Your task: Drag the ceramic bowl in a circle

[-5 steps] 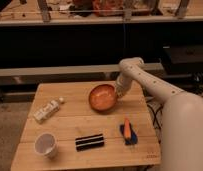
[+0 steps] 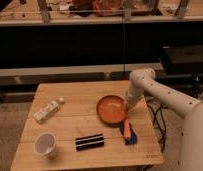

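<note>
The ceramic bowl is round, shallow and orange-red. It sits on the wooden table, right of the middle. My gripper comes down from the white arm on the right and is at the bowl's right rim, touching or just over it. The rim under the gripper is hidden.
A white paper cup stands at the front left. A white bottle lies at the left. A black striped bar lies in front of the bowl. An orange and blue tool lies just in front of the bowl's right side. Dark shelving stands behind the table.
The bowl and my gripper have moved together to the right and toward the table's front. The bowl now lies closer to the orange and blue tool.
</note>
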Available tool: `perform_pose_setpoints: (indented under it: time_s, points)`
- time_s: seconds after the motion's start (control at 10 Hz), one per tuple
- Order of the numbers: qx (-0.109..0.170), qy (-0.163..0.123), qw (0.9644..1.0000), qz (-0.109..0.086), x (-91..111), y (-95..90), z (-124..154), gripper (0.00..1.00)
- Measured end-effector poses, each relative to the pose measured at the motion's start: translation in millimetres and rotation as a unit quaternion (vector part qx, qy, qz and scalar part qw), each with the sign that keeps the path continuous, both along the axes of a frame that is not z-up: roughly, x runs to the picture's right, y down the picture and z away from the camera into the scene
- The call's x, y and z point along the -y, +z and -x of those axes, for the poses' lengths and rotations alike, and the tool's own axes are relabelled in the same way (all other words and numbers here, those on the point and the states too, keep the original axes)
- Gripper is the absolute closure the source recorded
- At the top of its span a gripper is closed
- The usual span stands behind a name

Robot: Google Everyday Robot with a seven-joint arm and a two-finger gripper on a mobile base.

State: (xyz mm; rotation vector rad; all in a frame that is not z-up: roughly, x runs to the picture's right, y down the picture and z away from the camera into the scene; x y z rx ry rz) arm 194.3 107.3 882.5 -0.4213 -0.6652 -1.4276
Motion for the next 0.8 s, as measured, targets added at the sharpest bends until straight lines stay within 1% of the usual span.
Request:
perform_pose_setpoints:
  time_s: [0.1,0.2,0.3,0.4,0.5,0.7,0.8]
  points:
    - [-0.009,0.025,0.9996,-0.002,4.0,0.5,-16.2,1.0]
    - [-0.025,0.064,0.9976,-0.002,10.4,0.5,-35.6,1.0]
    - [-0.037,0.09,0.9953,-0.003,17.1,0.8,-47.1,1.0]
    - [-0.045,0.118,0.9919,-0.008,32.5,1.1,-54.2,1.0]
    - [-0.054,0.138,0.9889,-0.013,47.9,3.4,-57.1,1.0]
    - [-0.066,0.155,0.9856,-0.018,66.8,8.7,-49.4,1.0]
    - [-0.072,0.155,0.9852,-0.019,70.6,12.3,-39.3,1.0]
